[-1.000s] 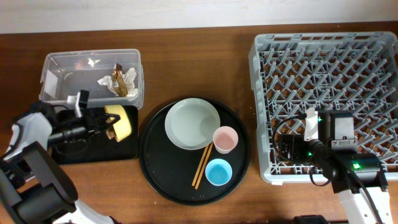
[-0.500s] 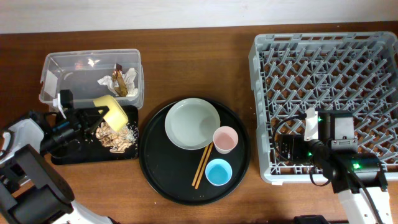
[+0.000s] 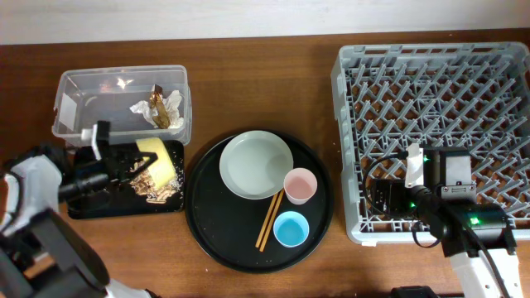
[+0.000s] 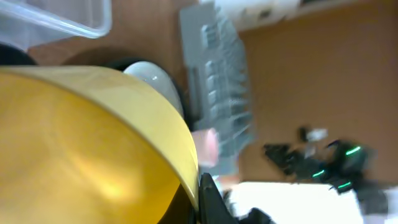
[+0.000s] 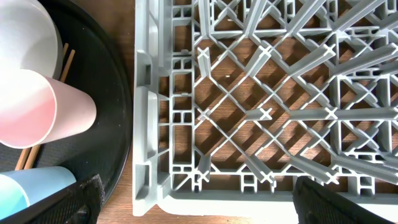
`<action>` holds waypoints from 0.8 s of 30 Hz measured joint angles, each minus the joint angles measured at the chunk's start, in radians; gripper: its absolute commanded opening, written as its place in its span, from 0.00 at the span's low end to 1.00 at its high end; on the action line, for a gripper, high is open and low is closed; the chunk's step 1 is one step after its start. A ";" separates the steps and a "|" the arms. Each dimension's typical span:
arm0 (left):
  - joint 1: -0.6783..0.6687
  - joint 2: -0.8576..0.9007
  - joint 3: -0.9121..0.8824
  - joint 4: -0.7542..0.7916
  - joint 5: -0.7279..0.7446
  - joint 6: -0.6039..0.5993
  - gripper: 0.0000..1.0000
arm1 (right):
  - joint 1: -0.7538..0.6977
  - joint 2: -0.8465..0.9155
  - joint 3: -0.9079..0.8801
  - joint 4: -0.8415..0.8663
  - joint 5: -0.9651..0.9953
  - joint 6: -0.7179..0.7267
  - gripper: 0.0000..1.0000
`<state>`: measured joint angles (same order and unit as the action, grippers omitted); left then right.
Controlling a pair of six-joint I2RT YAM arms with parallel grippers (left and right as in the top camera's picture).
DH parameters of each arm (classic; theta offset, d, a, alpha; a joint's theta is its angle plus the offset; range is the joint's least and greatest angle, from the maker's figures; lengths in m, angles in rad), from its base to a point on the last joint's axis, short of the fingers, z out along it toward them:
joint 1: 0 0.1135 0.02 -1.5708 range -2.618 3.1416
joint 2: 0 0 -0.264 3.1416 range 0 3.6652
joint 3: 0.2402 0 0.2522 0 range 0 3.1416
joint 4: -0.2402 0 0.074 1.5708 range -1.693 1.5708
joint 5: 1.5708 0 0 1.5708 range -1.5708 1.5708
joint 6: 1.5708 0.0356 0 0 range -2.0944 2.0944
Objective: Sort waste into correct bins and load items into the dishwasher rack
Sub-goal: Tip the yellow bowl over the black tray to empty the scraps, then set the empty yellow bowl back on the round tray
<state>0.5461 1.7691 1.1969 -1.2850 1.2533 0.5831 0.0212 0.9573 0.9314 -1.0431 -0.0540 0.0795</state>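
Gripping the yellow bowl (image 3: 159, 156), your left gripper (image 3: 135, 162) hovers over the black tray (image 3: 89, 205).
Scraps (image 3: 154, 189) lie inside it; tissue (image 3: 157, 108) sits in the tub (image 3: 83, 103); your right gripper (image 5: 202, 202) is spread wide.

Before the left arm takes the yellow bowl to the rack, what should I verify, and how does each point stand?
1. Left gripper has its fingers closed on the yellow bowl: ok.
2. Bowl fully emptied: cannot tell, the left wrist view is blurred.
3. Food scraps lie in the shallow black tray: ok.
4. Tissue and wrapper sit in the clear tub: ok.
5. Dishwasher rack holds no dishes: ok.
6. Right gripper open, holding nothing: ok.
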 measured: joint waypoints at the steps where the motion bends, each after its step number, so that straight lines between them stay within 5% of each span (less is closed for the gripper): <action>1: -0.045 -0.069 0.014 0.034 -0.068 -0.029 0.00 | 0.000 0.000 0.000 0.000 0.000 -0.001 0.98; 11: -0.750 -0.183 0.034 0.142 -0.877 -0.463 0.00 | 0.000 0.000 0.000 0.000 0.000 -0.001 0.98; 19: -1.003 -0.127 -0.070 0.227 -1.042 -0.608 0.02 | 0.000 0.000 0.000 0.000 0.000 -0.001 0.98; 20: -1.006 -0.116 -0.080 0.230 -1.045 -0.615 0.06 | 0.000 0.000 0.000 0.000 0.000 -0.001 0.98; 22: -1.010 -0.103 -0.093 0.233 -1.049 -0.628 0.72 | 0.000 0.000 0.000 0.000 0.000 -0.001 0.98; 23: -1.011 -0.103 -0.094 0.238 -1.050 -0.631 0.87 | 0.000 0.000 0.000 0.000 0.000 -0.001 0.98; 24: -1.012 -0.103 -0.094 0.243 -1.051 -0.633 0.87 | 0.000 0.000 0.000 0.000 0.000 -0.001 0.98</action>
<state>-0.4656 1.6665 1.1030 -1.0424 0.2020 -0.0498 0.0212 0.9577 0.9318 -1.0435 -0.0540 0.0788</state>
